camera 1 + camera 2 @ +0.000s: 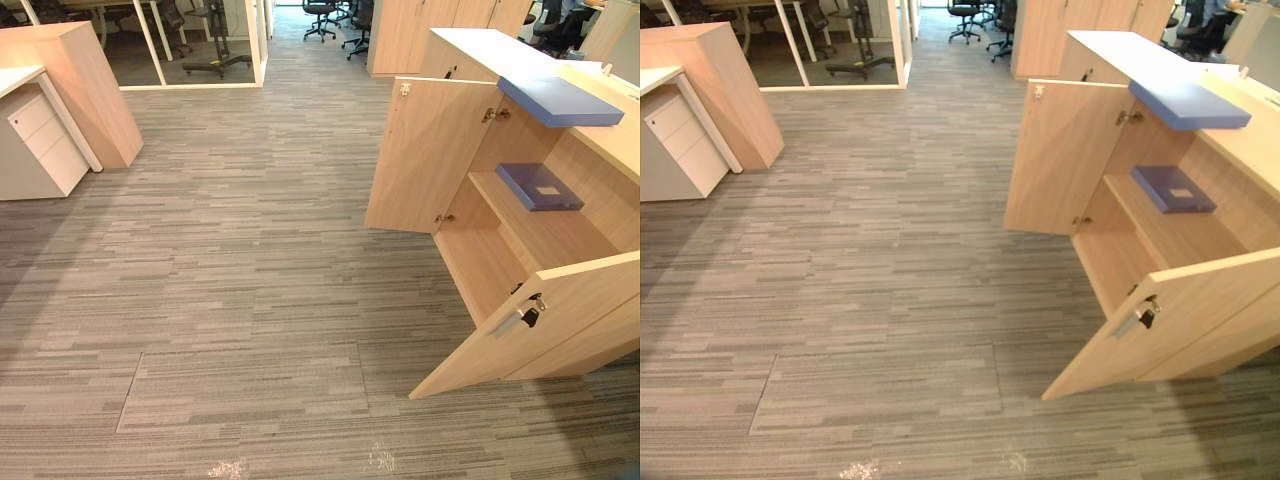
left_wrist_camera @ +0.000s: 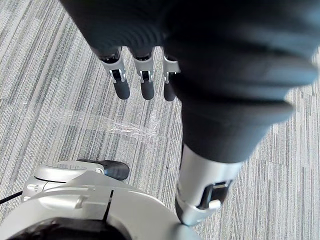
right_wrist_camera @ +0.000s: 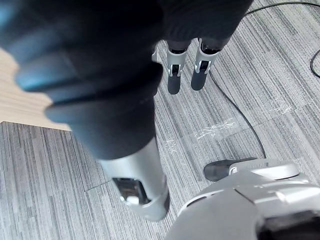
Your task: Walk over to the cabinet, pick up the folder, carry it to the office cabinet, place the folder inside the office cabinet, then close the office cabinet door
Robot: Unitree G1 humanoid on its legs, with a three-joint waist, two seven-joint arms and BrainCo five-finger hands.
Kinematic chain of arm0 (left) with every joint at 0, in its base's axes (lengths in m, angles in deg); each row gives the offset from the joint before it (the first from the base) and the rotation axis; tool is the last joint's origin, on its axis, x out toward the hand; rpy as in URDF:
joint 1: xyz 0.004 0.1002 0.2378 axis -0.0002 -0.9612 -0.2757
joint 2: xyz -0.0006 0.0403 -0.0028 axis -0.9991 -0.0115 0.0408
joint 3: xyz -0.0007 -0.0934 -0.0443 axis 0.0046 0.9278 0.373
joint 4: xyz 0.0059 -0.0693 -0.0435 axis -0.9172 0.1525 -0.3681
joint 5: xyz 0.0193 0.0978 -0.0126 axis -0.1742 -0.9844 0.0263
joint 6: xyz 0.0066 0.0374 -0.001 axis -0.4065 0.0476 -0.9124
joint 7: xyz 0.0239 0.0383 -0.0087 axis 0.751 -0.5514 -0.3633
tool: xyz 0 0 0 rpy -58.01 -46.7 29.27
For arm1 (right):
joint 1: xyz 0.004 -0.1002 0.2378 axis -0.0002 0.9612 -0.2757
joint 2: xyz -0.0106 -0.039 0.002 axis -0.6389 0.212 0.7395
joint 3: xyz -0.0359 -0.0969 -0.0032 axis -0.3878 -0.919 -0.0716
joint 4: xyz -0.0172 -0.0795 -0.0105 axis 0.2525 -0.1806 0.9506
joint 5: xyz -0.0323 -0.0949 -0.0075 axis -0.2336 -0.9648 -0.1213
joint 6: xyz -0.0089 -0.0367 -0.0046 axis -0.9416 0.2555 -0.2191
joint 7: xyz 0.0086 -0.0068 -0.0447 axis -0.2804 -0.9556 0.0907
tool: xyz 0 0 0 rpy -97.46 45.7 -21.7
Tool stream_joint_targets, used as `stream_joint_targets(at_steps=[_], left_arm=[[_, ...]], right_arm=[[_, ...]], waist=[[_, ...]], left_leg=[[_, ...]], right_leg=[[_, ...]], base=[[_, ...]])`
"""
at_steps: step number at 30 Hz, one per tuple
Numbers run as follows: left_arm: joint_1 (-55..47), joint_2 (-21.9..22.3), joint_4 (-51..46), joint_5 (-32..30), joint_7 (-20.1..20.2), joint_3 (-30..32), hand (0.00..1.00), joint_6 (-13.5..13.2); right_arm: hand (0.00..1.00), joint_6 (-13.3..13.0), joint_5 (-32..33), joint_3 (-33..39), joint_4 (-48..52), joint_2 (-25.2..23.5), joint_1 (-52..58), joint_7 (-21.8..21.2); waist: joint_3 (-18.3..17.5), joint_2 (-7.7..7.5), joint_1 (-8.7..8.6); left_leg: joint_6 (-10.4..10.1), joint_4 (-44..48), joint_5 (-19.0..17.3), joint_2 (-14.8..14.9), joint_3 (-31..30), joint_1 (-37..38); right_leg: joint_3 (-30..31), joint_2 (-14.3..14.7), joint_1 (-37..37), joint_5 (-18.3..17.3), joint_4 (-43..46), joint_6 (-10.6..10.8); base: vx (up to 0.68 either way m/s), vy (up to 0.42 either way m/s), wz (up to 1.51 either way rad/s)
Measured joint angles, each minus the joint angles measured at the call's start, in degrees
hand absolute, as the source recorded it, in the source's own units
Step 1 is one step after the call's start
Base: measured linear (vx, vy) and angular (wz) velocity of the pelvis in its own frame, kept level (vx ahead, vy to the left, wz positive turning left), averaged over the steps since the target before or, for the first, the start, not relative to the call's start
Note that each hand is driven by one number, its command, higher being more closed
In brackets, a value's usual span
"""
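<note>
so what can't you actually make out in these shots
- Office cabinet: its right part is cut off by the right edge of both eye views.
- Bottom compartment: mostly hidden behind the near door.
- Folder on the shelf: its white label is too small to read.
- Left hand and right hand: palms are hidden by the dark covers in the wrist views. The fingers are straight and hold nothing.

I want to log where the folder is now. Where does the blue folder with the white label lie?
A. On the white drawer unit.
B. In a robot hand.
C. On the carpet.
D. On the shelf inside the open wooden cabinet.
D: the blue folder lies flat on the shelf inside the wooden cabinet, whose doors stand open.
</note>
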Motion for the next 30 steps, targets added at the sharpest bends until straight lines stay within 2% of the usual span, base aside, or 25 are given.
stream_joint_targets(at_steps=[5, 25, 28, 30], left_arm=[[0.04, -0.35, -0.15, -1.9, -2.07, -2.01, 0.0, -0.82], [0.19, -0.73, -0.32, -2.0, -3.08, -3.06, 0.0, -0.65], [1.86, -1.07, -0.31, -1.96, -3.05, -2.97, 0.0, -0.51], [2.79, -1.25, -0.32, -1.54, -2.93, -2.97, 0.0, -0.46]], right_arm=[[0.0, -0.22, -3.62, -2.03, 1.82, -0.23, -0.13, 3.74], [0.0, 0.05, -3.76, -1.94, 1.17, -0.21, -0.74, 2.63], [0.0, 0.05, -3.53, -1.85, 0.91, -0.27, -1.74, 2.0], [0.0, 0.04, -3.11, -1.52, 0.67, -0.19, -2.24, 1.5]], waist=[[0.03, -0.02, -0.1], [0.55, -0.31, -0.11], [2.54, -0.72, -0.39], [3.86, -0.67, -0.42]], left_leg=[[-0.04, 0.0, -0.02, 0.35, 0.74, 0.14], [-0.04, 0.12, -0.03, 0.3, -0.29, -0.43], [-0.36, 8.24, -3.36, -0.21, -1.46, -4.93], [-2.81, 16.23, -6.05, -0.41, -0.98, -8.5]], right_leg=[[0.54, 0.39, 0.01, 0.49, -0.4, -0.19], [-0.43, 0.4, 0.23, 0.49, -1.07, -0.22], [-2.09, -0.55, -0.15, 0.21, -0.07, -0.58], [-3.2, -1.37, -0.06, -0.53, 1.24, -1.4]], base=[[-0.03, -0.02, -0.08], [-0.01, -0.007, 0.02], [-0.02, -0.006, 0.25], [-0.06, 0.026, 0.3]])
